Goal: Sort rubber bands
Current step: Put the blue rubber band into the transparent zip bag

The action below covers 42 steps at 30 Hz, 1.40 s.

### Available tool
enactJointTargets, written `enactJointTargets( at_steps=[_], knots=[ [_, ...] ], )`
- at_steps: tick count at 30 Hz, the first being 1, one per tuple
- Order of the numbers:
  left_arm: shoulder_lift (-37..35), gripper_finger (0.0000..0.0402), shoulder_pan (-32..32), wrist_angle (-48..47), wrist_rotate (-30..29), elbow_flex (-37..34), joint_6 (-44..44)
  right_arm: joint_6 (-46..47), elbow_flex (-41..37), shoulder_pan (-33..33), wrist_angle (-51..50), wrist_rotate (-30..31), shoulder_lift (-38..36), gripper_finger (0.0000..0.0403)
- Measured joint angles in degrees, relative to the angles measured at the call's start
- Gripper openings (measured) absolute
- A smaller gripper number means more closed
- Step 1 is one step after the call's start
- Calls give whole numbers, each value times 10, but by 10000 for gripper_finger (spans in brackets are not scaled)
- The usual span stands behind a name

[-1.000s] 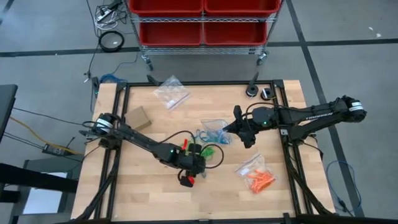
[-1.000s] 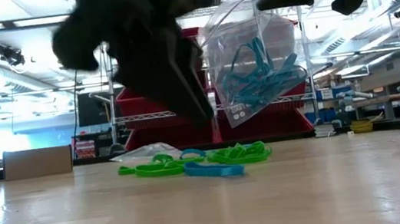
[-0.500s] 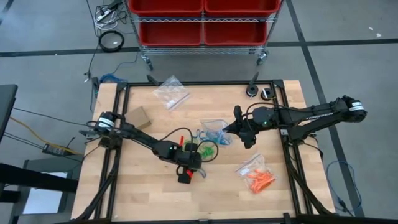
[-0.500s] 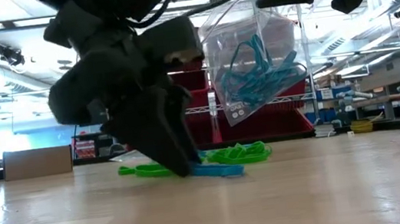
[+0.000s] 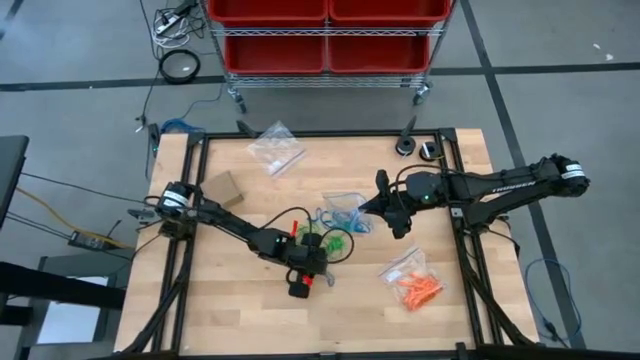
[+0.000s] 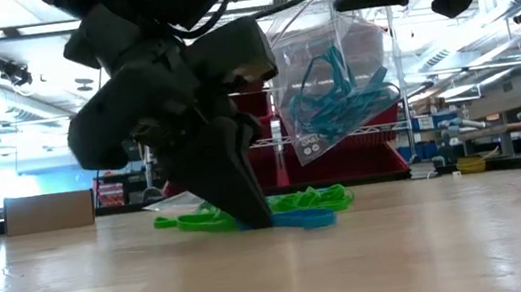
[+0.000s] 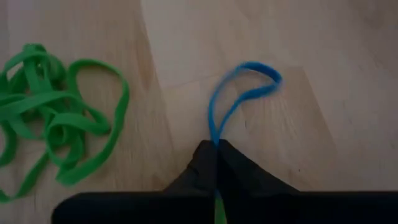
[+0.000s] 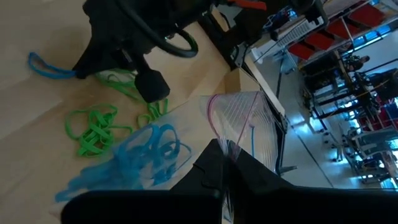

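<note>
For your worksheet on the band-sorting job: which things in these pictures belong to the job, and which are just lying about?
Part of the job:
blue rubber band, pinched by the left gripper
green rubber bands
bag of blue bands, held up by the right gripper
bag of orange bands

Lying about:
cardboard box
red bins

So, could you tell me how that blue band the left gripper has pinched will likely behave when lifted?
The blue rubber band, pinched in the left gripper, will probably droop, since its loop already lies squashed. It looks thin, so likely very light. It seems clear of the green bands.
</note>
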Motion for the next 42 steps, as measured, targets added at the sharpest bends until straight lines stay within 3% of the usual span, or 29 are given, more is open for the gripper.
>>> enactJointTargets(
  at_steps=[6, 13, 16, 20, 26, 31, 42],
  knots=[
    [7, 4, -6, -51, -4, 64, 20, 0, 0, 0, 0, 0, 0, 0],
    [7, 1, -23, -198, -58, 217, 84, 0, 0, 0, 0, 0, 0, 0],
    [7, 1, -28, -292, -111, 288, 110, 0, 0, 0, 0, 0, 0, 0],
    [6, 1, -27, -425, -224, 386, 130, 0, 0, 0, 0, 0, 0, 0],
    [6, 0, 5, -529, -360, 497, 140, -7, 0, 0, 0, 1, 0, 0],
    [4, 0, 50, -547, -402, 542, 158, -30, 0, 3, -3, 21, 0, 0],
    [4, 0, 90, -510, -407, 587, 208, -34, 0, 6, -11, 33, 0, 0]
  ],
)
